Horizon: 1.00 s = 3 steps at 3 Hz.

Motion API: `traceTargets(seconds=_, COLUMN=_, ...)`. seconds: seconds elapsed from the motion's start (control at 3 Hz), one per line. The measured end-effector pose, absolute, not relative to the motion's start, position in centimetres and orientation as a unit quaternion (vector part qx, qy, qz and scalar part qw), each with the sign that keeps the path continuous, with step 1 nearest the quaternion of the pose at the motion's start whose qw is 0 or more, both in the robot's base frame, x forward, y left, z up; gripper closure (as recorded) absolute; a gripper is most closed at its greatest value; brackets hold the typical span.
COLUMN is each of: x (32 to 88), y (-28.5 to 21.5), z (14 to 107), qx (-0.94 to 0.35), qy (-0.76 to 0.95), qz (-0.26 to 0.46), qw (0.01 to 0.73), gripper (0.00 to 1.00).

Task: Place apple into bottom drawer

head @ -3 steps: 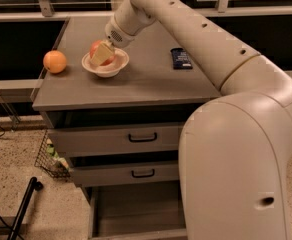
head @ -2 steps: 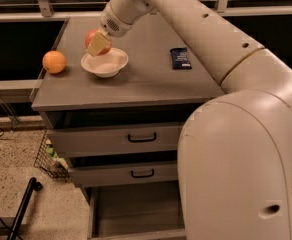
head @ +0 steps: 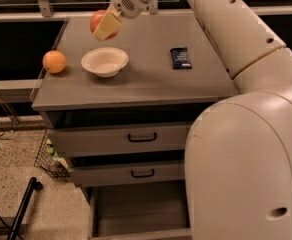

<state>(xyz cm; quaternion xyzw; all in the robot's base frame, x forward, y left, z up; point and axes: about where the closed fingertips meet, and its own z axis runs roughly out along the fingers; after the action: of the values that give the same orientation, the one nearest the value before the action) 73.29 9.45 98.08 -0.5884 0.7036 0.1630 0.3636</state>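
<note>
My gripper (head: 105,24) is shut on the apple (head: 98,20), a red-pink fruit, and holds it in the air above the white bowl (head: 105,61) on the cabinet top. The bowl now stands empty. The bottom drawer (head: 136,211) is pulled open at the foot of the cabinet; its grey tray shows nothing inside, and my arm hides its right part.
An orange (head: 54,61) lies on the cabinet top (head: 151,84) left of the bowl. A dark blue packet (head: 180,58) lies to the right. Two upper drawers with black handles (head: 142,137) are partly out. A wire basket (head: 50,159) and black pole (head: 22,209) stand on the floor left.
The gripper has lifted the apple out of the white bowl and raised it up. The bowl stays in place, empty.
</note>
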Motion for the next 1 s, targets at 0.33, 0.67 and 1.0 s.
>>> traceTargets(seconds=0.33, x=69.3, y=7.3, z=98.3, qx=-0.627, qy=0.668, qz=0.226, qw=0.331, gripper=1.00)
traceTargets(seconds=0.67, x=69.3, y=7.3, z=98.3, qx=-0.627, qy=0.668, qz=0.227, qw=0.331, gripper=1.00)
traceTargets(seconds=1.0, x=68.1, y=7.6, z=98.9, qx=-0.632, qy=0.665, qz=0.223, qw=0.330, gripper=1.00)
